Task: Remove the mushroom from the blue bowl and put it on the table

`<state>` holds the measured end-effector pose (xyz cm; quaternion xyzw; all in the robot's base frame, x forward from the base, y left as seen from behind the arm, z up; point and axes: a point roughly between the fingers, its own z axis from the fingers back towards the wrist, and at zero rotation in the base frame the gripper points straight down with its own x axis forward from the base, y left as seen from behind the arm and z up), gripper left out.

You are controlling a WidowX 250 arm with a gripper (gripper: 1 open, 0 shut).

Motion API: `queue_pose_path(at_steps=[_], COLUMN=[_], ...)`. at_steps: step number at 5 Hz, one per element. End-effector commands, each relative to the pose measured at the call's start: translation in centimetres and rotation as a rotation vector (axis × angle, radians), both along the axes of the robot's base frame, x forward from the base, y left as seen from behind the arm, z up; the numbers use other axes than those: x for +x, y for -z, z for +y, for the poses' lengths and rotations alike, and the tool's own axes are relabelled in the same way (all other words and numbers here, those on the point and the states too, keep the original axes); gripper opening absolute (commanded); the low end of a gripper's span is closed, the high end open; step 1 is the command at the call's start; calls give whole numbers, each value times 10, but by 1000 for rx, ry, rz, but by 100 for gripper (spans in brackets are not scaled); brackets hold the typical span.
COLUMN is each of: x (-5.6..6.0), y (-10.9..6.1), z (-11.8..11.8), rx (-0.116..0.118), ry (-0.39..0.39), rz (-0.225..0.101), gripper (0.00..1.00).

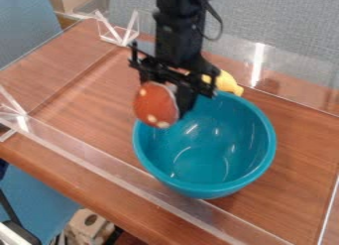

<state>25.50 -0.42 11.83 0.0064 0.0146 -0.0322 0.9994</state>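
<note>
My gripper [159, 94] points straight down over the left rim of the blue bowl [212, 155], shut on the mushroom [154, 103]. The mushroom's reddish-brown cap and a bit of cream stem hang between the black fingers, lifted clear of the bowl's inside. The bowl, large and teal with a glossy interior, sits on the reddish-brown wooden table [93, 90] and holds nothing that I can see.
A yellow banana-like toy [228, 83] lies just behind the bowl, partly hidden by the arm. Low clear acrylic walls [79, 150] border the tabletop on all sides. Bare wood stretches to the left of the bowl.
</note>
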Motion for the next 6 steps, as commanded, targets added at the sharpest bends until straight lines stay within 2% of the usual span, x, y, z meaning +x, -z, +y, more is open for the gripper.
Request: queue_pose_path(at_steps=[1,3,4,6], x=[7,19,24,32], y=[-25,-3,5,10], z=[15,41,44,51], rx=[21,28,31,37], ry=[47,187,236,150], rz=[-60,-11,2,25], gripper=[0,0,0,0])
